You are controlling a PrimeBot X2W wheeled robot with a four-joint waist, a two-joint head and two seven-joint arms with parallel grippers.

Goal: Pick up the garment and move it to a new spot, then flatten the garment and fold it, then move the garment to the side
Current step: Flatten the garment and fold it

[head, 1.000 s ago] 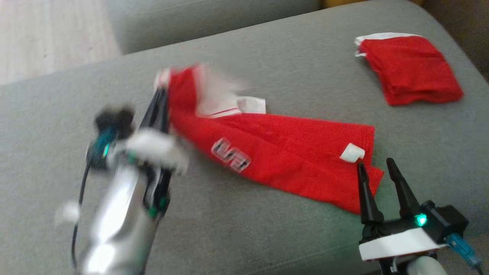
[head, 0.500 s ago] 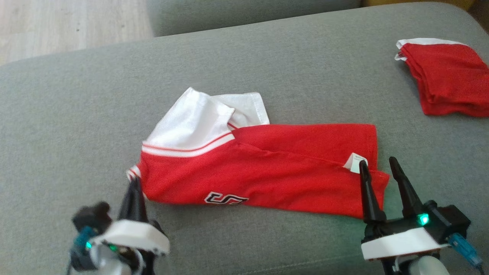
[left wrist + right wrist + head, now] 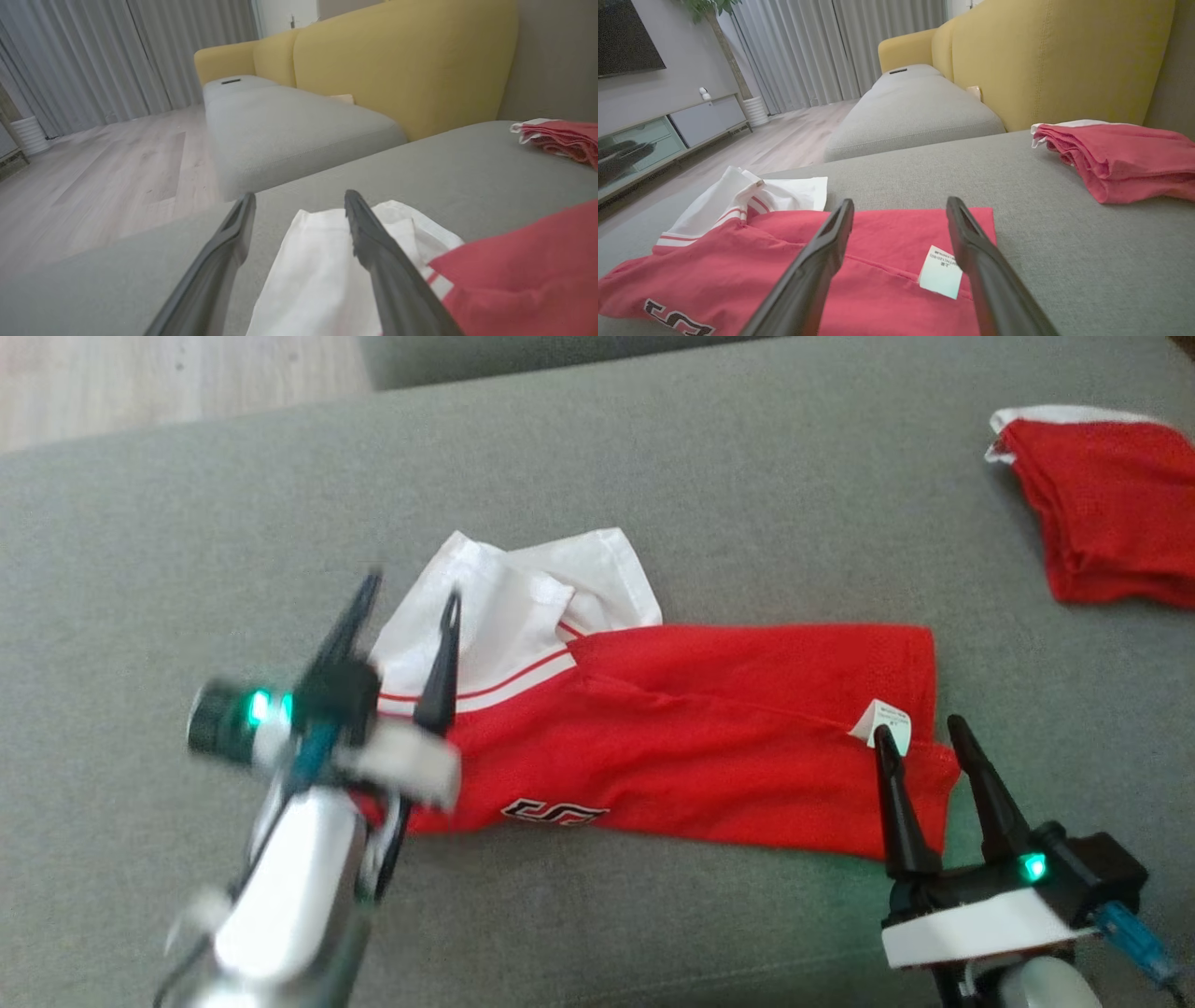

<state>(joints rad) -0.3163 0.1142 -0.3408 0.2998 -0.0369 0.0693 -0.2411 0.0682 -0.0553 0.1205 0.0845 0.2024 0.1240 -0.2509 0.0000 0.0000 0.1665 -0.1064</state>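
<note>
The red shirt (image 3: pixel 709 747) lies folded lengthwise into a long band across the grey sofa seat (image 3: pixel 747 476), its white sleeve (image 3: pixel 504 607) bunched at the robot's left end and black-and-white lettering (image 3: pixel 555 814) showing along the near edge. A small white label (image 3: pixel 882 721) sticks out near the hem at the right end. The left end effector (image 3: pixel 413 588) is over the white sleeve with its two dark fingers spread, holding nothing; in the left wrist view the sleeve shows between and below them. The right end effector (image 3: pixel 915 728) sits at the hem, fingers likewise spread and empty, the left fingertip just beside the label. Well apart, at the far right of the seat, rests a second red garment (image 3: pixel 1111 495), folded into a compact stack with a white edge. Behind the seat rise a yellow backrest (image 3: pixel 397 60) and grey curtains (image 3: pixel 117 56), with pale wood floor (image 3: pixel 140 373) to the left.
</note>
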